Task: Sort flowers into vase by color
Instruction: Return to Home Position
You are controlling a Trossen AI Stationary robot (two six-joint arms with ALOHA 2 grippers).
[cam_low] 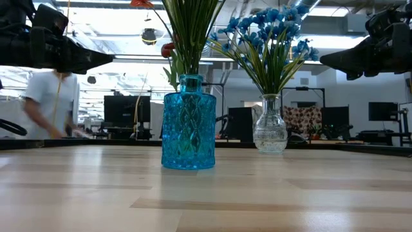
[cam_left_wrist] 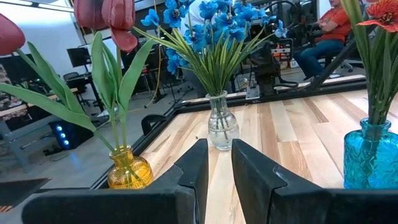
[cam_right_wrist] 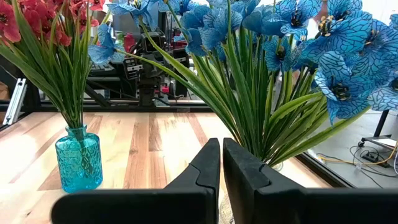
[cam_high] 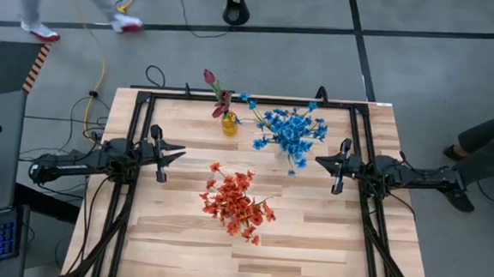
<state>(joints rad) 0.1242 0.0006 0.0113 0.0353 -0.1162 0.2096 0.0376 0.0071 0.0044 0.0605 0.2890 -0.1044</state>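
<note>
**Sorting judged done; arms to be taken home**

Since every spray is seen standing in a vase, the sorting is judged complete, and the step in hand is taken to be the withdrawal to rest. The left gripper [cam_left_wrist: 216, 149] is held empty, its fingers slightly parted. Just ahead of them the yellow vase [cam_left_wrist: 129, 171] with the maroon buds [cam_left_wrist: 106, 15] is found, then the transparent vase [cam_left_wrist: 222, 124] with the blue flowers [cam_left_wrist: 208, 22]. The right gripper [cam_right_wrist: 221, 146] is all but closed on nothing; the blue vase [cam_right_wrist: 78, 158] with the orange-red flowers [cam_right_wrist: 37, 22] is set well beyond its fingers. A retreat clear of the leaves is called for. From above, the blue vase is hidden under blossoms; in the low view the yellow vase is screened.
</note>
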